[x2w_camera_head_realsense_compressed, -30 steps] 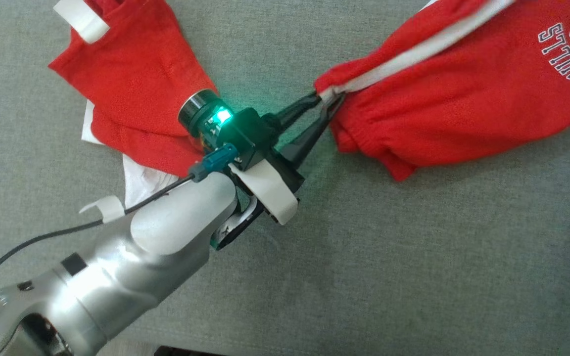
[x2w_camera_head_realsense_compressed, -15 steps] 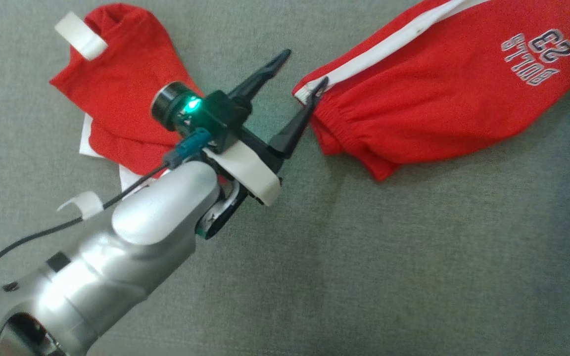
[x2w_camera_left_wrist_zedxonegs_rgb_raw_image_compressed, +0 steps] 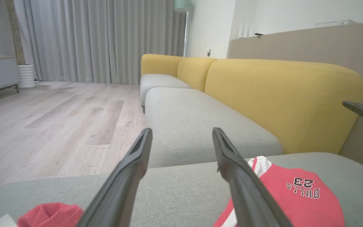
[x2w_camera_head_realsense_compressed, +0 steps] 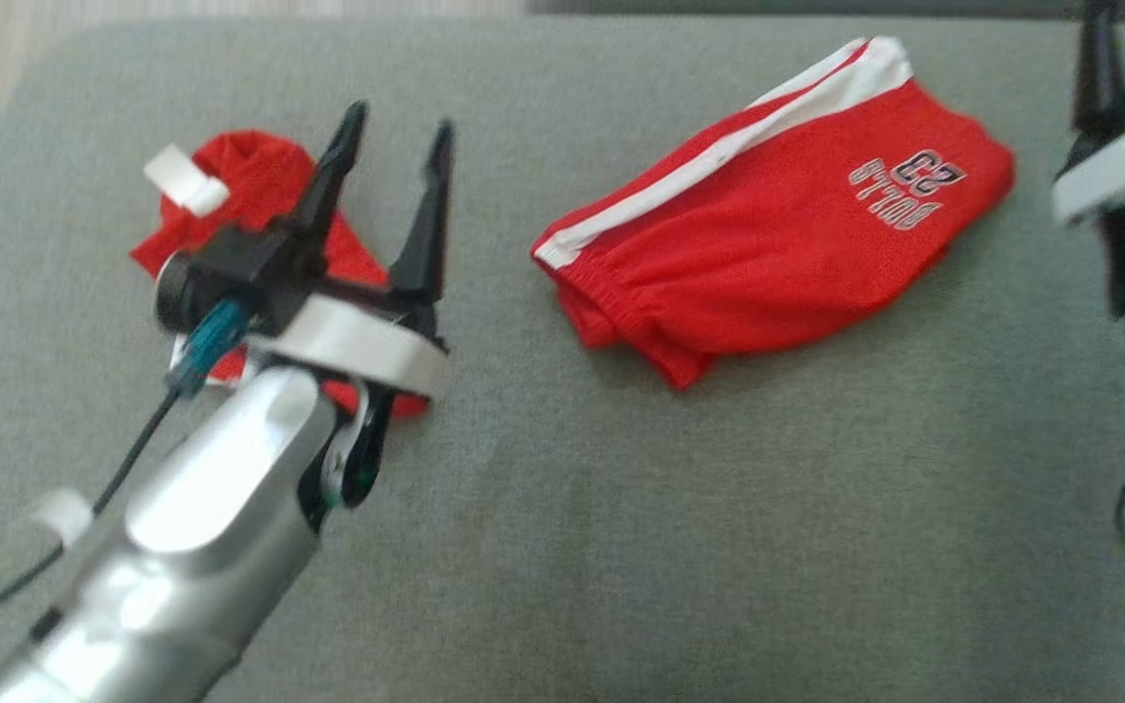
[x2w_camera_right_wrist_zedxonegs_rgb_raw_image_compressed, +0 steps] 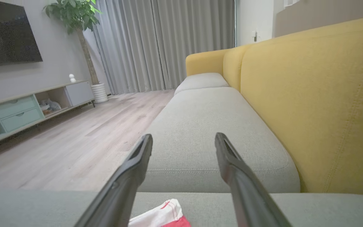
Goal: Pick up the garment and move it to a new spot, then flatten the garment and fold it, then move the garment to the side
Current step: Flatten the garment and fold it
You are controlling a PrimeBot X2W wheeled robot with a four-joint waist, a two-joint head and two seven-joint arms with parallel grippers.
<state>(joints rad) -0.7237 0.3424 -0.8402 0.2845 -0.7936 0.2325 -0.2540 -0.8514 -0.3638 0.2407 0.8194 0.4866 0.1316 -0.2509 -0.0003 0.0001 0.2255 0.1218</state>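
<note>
The garment (x2w_camera_head_realsense_compressed: pixel 768 254), red shorts with a white side stripe and "BULLS 23" print, lies folded on the grey sofa seat (x2w_camera_head_realsense_compressed: pixel 621 537). It also shows in the left wrist view, low right (x2w_camera_left_wrist_zedxonegs_rgb_raw_image_compressed: pixel 295 195), and its white-and-red corner sits at the bottom of the right wrist view (x2w_camera_right_wrist_zedxonegs_rgb_raw_image_compressed: pixel 165 216). My left gripper (x2w_camera_head_realsense_compressed: pixel 399 122) is open and empty, to the left of the garment and apart from it; its fingers stand wide in its own view (x2w_camera_left_wrist_zedxonegs_rgb_raw_image_compressed: pixel 181 130). My right gripper (x2w_camera_right_wrist_zedxonegs_rgb_raw_image_compressed: pixel 183 137) is open and empty. One of its dark fingers (x2w_camera_head_realsense_compressed: pixel 1097 68) rises at the right edge, beyond the garment's far end.
A second red cloth (x2w_camera_head_realsense_compressed: pixel 250 186) with a white tag lies crumpled under my left gripper. The yellow backrest (x2w_camera_left_wrist_zedxonegs_rgb_raw_image_compressed: pixel 279 94) runs along the seat's right side. Wooden floor (x2w_camera_left_wrist_zedxonegs_rgb_raw_image_compressed: pixel 58 119) lies past the seat's left edge, with a TV cabinet (x2w_camera_right_wrist_zedxonegs_rgb_raw_image_compressed: pixel 20 110) across the room.
My left gripper opened, let go of the garment's waistband corner and drew back to the left. The head camera has pulled back, bringing the whole garment and the right arm into view.
</note>
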